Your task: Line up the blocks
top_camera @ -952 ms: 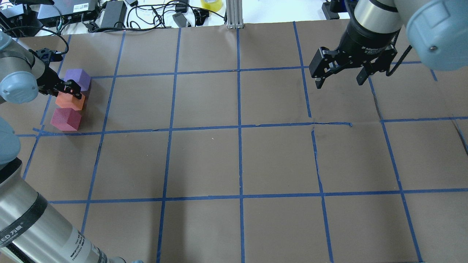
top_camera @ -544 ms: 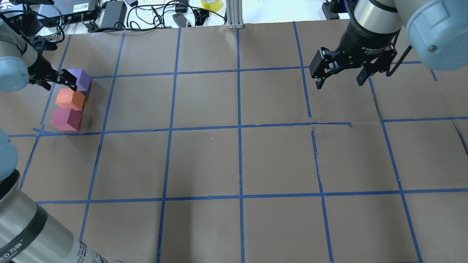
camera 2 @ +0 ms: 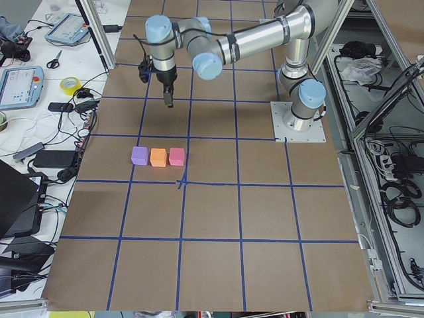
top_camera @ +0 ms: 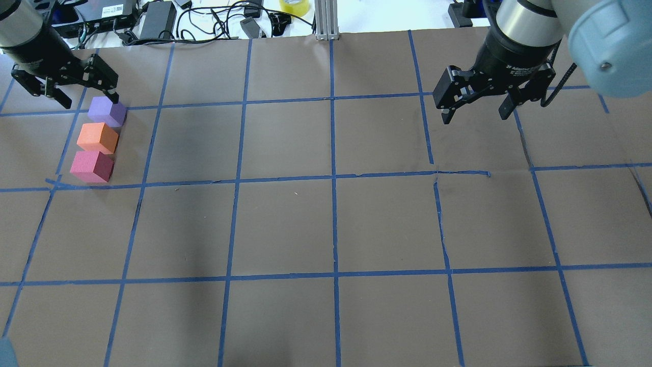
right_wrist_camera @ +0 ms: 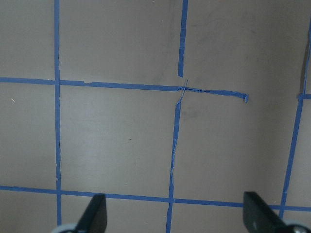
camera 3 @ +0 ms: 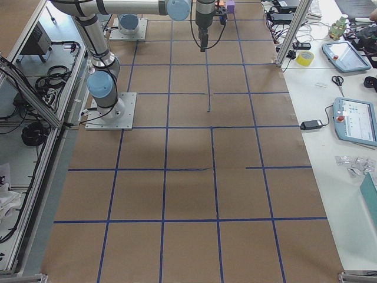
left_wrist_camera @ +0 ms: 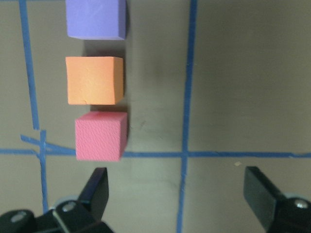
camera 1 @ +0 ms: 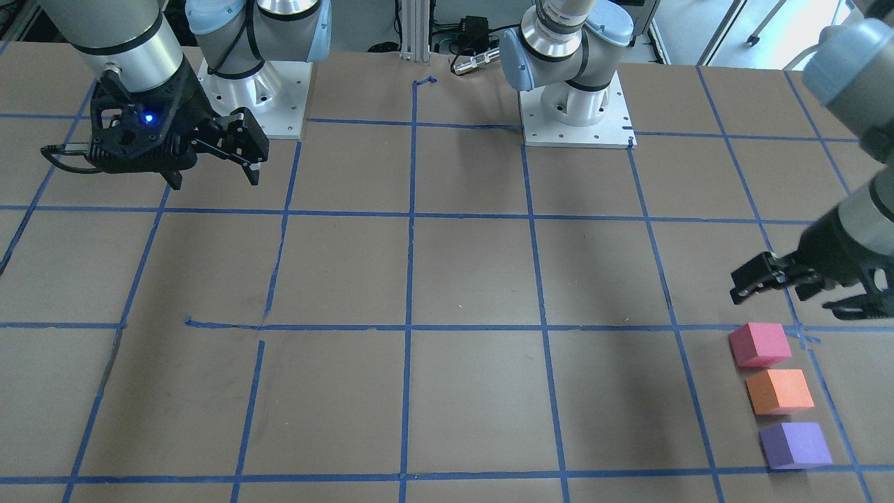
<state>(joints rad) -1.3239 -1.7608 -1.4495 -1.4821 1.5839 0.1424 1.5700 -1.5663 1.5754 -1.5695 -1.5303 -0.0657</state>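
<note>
Overhead exterior view records three blocks in one row at the robot's left end of the table (top_camera: 285, 224): the pinkish-red block (top_camera: 91, 166) nearest the robot, the orange block (top_camera: 97, 137) in the middle and the purple block (top_camera: 107, 111) farthest. They sit just beside one another inside a single grid square. The left wrist view shows only narrow shadowed gaps between them, and the pinkish-red block's near edge lies at a tape line. None of the blocks has shifted over the last second. The left pincer (left_wrist_camera: 176, 182) has changed place. A second ago it was down around the orange block, and half a second ago it was beside the purple block. It now hangs high above the table, on the robot's side of the pinkish-red block, with its jaws apart and holding nothing. The right pincer (top_camera: 474, 118) stays almost where it was, above the far right part of the table, jaws likewise apart and empty. Lettering on the right pincer's body is too small to read. The table is covered in brown paper marked into squares with blue tape (top_camera: 333, 224). The tape is torn and misaligned near the centre. Beyond the far edge lie black cables (top_camera: 214, 20), power adapters and a roll of yellow tape (top_camera: 294, 6), beside an aluminium post (top_camera: 326, 19).
</note>
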